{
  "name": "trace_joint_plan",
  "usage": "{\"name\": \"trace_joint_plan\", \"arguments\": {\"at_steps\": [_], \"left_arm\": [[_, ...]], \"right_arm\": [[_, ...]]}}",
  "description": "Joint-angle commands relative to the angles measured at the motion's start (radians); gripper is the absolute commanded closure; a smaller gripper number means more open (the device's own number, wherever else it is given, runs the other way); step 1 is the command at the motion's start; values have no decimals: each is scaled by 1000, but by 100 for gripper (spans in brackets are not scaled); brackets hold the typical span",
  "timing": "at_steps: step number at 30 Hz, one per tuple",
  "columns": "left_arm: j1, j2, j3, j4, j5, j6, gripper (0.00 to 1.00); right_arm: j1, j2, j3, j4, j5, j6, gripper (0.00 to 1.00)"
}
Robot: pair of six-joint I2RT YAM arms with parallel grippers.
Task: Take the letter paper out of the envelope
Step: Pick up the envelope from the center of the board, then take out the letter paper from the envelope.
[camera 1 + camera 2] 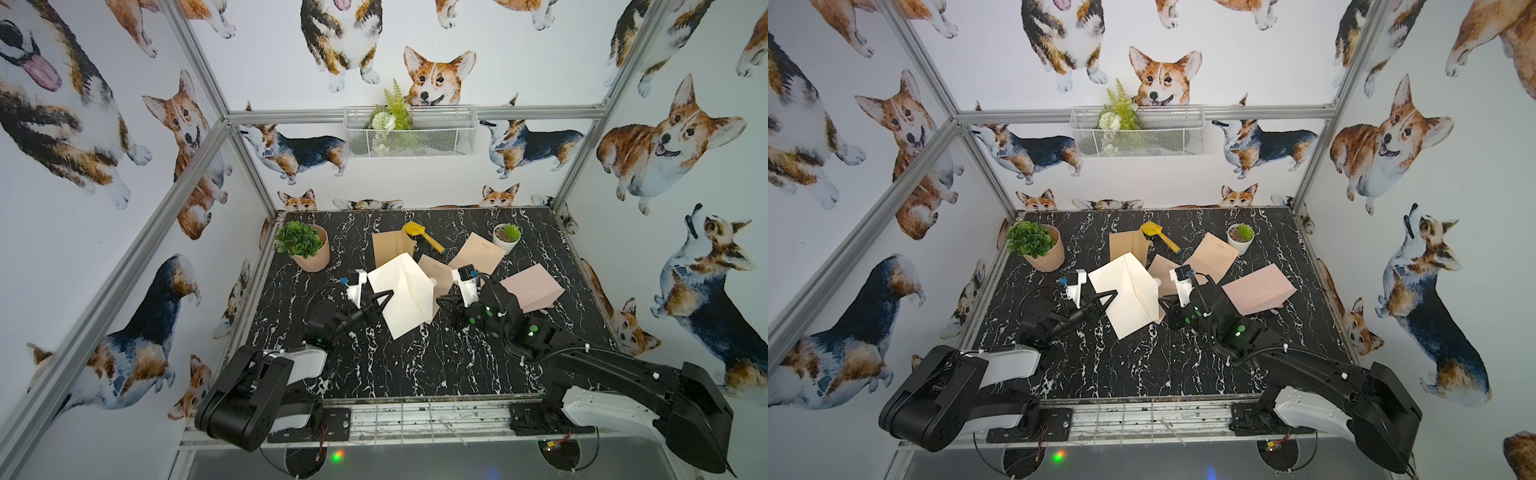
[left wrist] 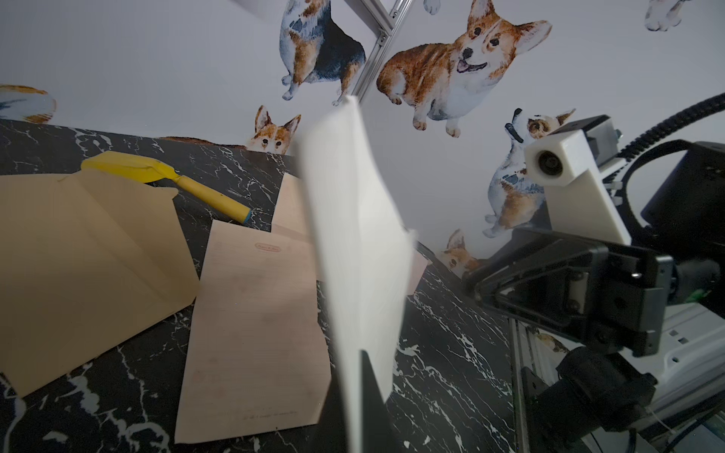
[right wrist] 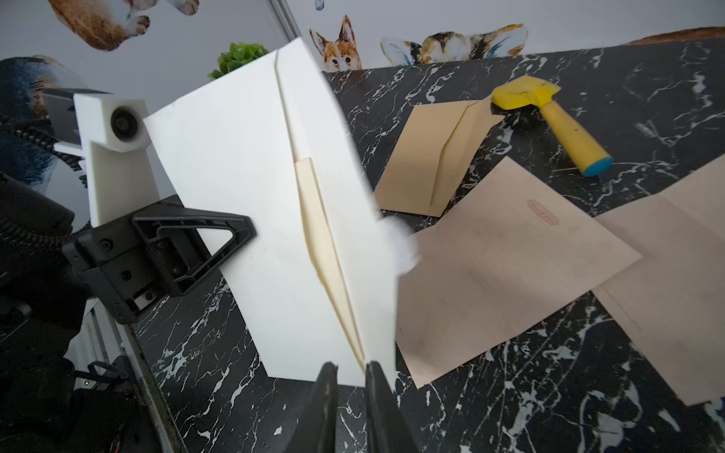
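A white envelope (image 1: 399,295) (image 1: 1125,295) is held up on edge above the middle of the black marble table (image 1: 415,365). My left gripper (image 1: 383,298) (image 1: 1108,297) (image 2: 359,400) is shut on the envelope's (image 2: 353,235) left edge. In the right wrist view the envelope (image 3: 235,196) has a long slit, and a cream strip of the letter paper (image 3: 317,235) shows inside it. My right gripper (image 1: 441,301) (image 1: 1165,302) (image 3: 351,368) sits at the envelope's lower right corner. Its jaws stand a little apart, with marble showing between them.
A tan envelope (image 1: 390,247) and a yellow trowel (image 1: 422,235) lie behind. Beige sheets (image 1: 436,274) (image 1: 478,253) and a pink sheet (image 1: 532,291) lie to the right. Potted plants stand at the back left (image 1: 303,245) and back right (image 1: 507,237).
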Motion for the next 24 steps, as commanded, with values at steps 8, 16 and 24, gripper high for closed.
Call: {"name": "trace_joint_plan", "arguments": {"at_steps": [8,16,24], "left_arm": [[-9,12,11,33,27,15,100],[-126,-122,47,-243,-59,195,100],[-198,-218,48,-378,-158,289,100]], "right_arm": [[17,33,19,8,-21,-8,73],[12,260,99,119,-149,-63,72],[-57,269,98,154,-191,-75,73]]}}
